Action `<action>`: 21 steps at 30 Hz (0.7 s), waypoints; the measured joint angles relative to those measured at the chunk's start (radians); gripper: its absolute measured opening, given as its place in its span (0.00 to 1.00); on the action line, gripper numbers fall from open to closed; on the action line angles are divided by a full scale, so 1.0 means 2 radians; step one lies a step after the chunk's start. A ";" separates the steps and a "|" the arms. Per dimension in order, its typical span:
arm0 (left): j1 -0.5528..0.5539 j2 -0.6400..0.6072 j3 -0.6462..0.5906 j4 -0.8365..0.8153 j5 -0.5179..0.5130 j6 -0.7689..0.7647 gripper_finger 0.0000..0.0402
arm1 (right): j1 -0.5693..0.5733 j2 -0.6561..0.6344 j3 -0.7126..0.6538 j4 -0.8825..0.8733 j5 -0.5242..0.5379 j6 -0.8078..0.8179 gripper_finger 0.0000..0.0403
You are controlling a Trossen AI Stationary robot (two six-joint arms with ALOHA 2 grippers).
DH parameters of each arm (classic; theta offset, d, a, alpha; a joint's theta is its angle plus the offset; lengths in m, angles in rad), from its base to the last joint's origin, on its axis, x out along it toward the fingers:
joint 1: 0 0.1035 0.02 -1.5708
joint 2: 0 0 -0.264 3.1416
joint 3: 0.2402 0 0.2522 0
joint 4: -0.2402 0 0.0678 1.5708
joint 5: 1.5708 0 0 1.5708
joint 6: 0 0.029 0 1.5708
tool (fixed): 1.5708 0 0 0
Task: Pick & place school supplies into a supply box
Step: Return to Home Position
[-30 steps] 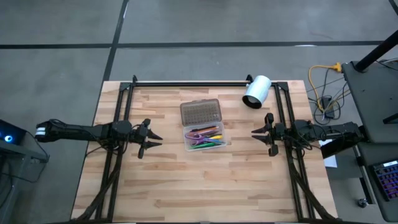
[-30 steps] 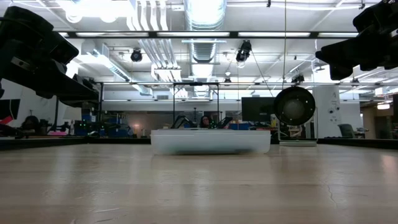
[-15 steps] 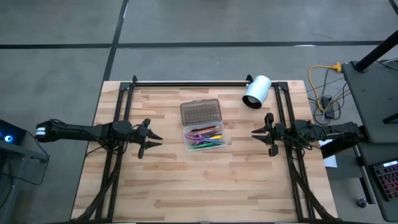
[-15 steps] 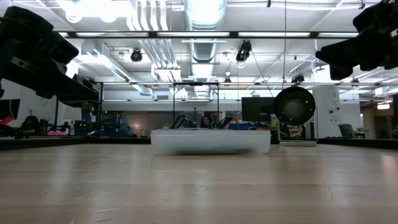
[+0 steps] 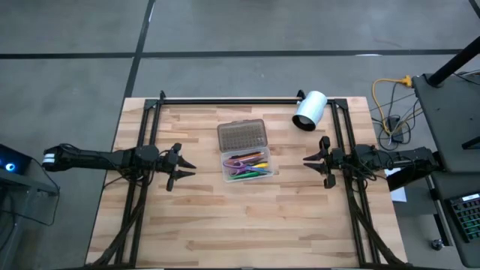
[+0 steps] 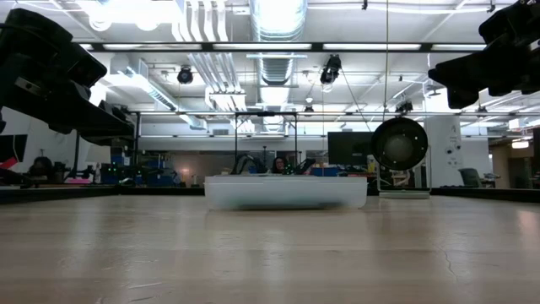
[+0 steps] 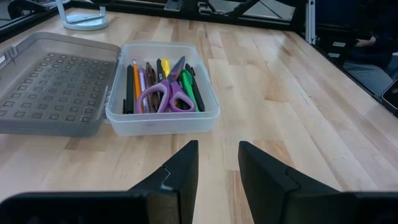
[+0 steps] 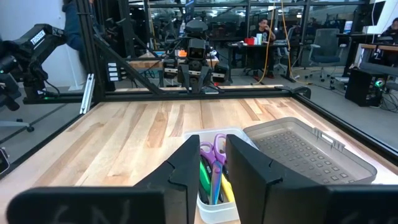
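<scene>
The left gripper (image 7: 217,149) and right gripper (image 8: 212,144) hang with fingers slightly apart, one on each side of the supply box (image 7: 161,122). We see the school supplies (image 7: 163,93) lying inside it, its lid (image 7: 53,84) open.

right tool (image 8: 212,144): parted | supply box (image 8: 217,211): just beyond, lid (image 8: 305,152) open | purple scissors (image 8: 219,145), pens (image 8: 204,175) inside

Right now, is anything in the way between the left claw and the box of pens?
No, nothing visible. Only bare table lies between the left gripper and the open supply box.
</scene>
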 joint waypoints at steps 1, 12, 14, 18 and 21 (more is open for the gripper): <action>0.000 0.000 0.000 0.000 0.000 0.000 0.25 | 0.000 0.000 0.000 0.000 0.000 0.000 0.17; 0.000 0.000 0.000 0.000 0.000 0.000 0.25 | 0.000 0.000 0.000 0.000 0.000 0.000 0.20; 0.000 0.000 0.000 0.000 0.000 0.000 0.25 | 0.000 0.000 0.000 0.000 0.000 0.000 0.20; 0.000 0.000 0.000 0.000 0.000 0.000 0.25 | 0.000 0.000 0.000 0.000 0.000 0.000 0.20; 0.000 0.000 0.000 0.000 0.000 0.000 0.25 | 0.000 0.000 0.000 0.000 0.000 0.000 0.18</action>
